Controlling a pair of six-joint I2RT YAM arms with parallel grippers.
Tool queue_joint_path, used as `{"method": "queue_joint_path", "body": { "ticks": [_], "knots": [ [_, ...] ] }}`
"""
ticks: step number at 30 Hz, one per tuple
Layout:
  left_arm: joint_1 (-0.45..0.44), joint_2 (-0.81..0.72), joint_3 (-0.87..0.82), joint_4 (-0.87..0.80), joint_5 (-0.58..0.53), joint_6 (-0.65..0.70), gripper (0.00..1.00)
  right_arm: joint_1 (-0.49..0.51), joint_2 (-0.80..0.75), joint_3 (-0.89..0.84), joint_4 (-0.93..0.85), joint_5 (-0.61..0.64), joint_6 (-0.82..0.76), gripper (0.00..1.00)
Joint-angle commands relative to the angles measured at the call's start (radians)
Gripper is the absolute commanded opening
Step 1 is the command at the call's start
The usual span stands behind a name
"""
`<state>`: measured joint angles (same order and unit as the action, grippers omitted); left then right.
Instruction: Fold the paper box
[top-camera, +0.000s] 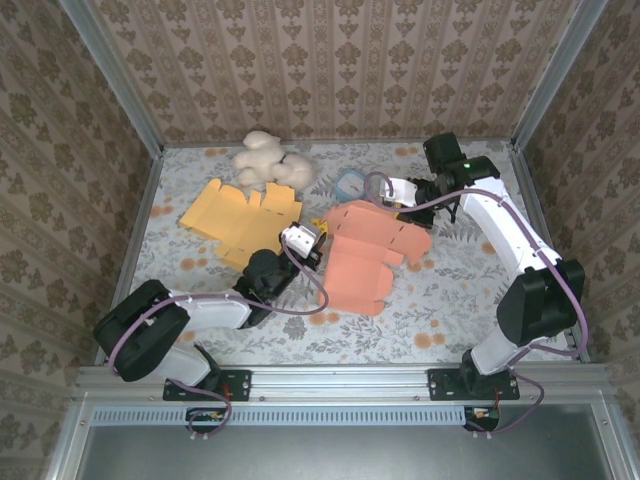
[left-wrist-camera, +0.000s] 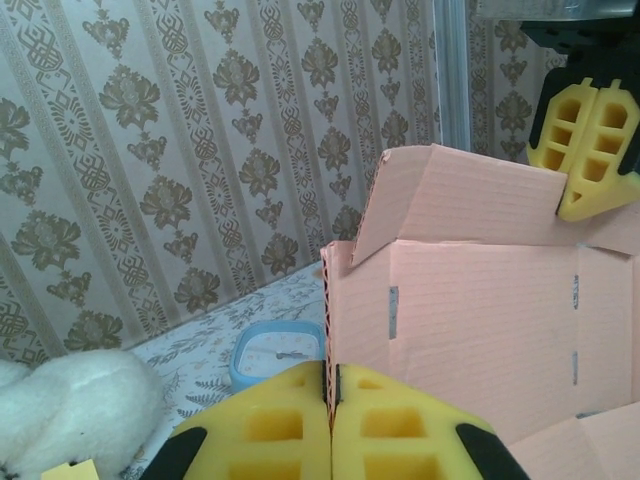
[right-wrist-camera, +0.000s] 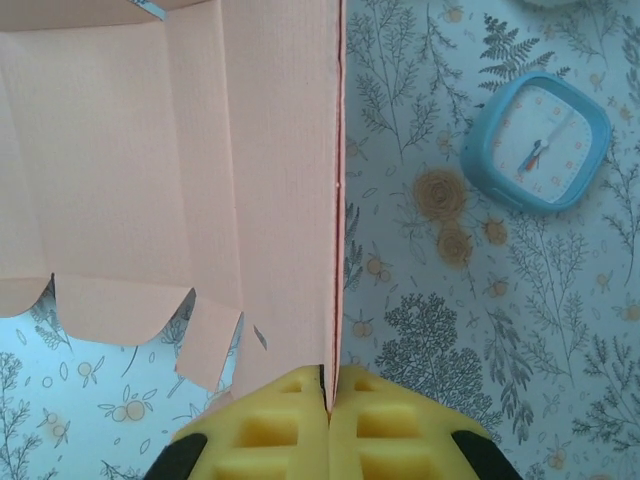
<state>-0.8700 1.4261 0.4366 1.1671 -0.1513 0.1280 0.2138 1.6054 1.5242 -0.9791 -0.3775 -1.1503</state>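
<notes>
While both pincers grip the salmon paper box, we judge the fold to be somewhere in its early-to-middle stage. The blank is partly raised off the bench, one wall panel is lifted, and the scalloped flaps hang loose. Our left pincer is closed tight on a cut edge of the cardboard that runs straight up from between its pads, with the main panel spreading to its right. Our right pincer is likewise clamped on the thin edge of a panel rising directly ahead of it, the box's inner face lying to its left. From the left wrist, the right pincer's yellow fingers show pinching the corner of a tilted flap, up and to the right of the left pincer. Next, as we read it, one side should anchor while the other swings its panel over along the crease so the walls stand square. That calls for matched motion, or the cardboard may buckle or slip from a grip. A blue clock lies ahead and to the right of the right pincer, near the likely swing path. A white plush toy sits to the left of the left pincer. A flat yellow cardboard blank lies just beside that pincer on its left, apart from the fold.
</notes>
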Motion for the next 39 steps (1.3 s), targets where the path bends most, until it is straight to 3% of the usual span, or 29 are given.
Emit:
{"method": "queue_joint_path", "body": {
  "ticks": [1,4,6,11,17,23,27,39],
  "knots": [
    [-0.01,-0.004,-0.007,0.059,-0.029,-0.023,0.16,0.022,-0.024,0.014,-0.069,0.021,-0.02,0.0],
    [-0.014,-0.021,-0.018,0.061,-0.054,-0.037,0.41,0.034,-0.022,0.018,-0.089,0.064,-0.01,0.0],
    [-0.023,-0.046,-0.032,0.057,-0.075,-0.047,0.46,0.039,-0.023,0.022,-0.104,0.093,-0.003,0.0],
    [-0.116,-0.179,-0.037,-0.091,-0.201,-0.076,0.45,0.049,-0.02,0.054,-0.165,0.187,0.02,0.0],
    [-0.28,-0.355,-0.019,-0.296,-0.174,-0.14,0.44,0.054,-0.018,0.089,-0.24,0.242,0.07,0.0],
    [-0.285,-0.401,0.076,-0.573,-0.14,-0.365,0.39,0.065,-0.044,0.076,-0.267,0.254,0.104,0.0],
    [-0.285,-0.35,0.105,-0.588,-0.068,-0.457,0.37,0.071,-0.075,0.043,-0.258,0.255,0.107,0.0],
    [-0.264,-0.202,0.139,-0.53,-0.052,-0.57,0.29,0.07,-0.151,-0.067,-0.192,0.235,0.09,0.0]
  ]
}}
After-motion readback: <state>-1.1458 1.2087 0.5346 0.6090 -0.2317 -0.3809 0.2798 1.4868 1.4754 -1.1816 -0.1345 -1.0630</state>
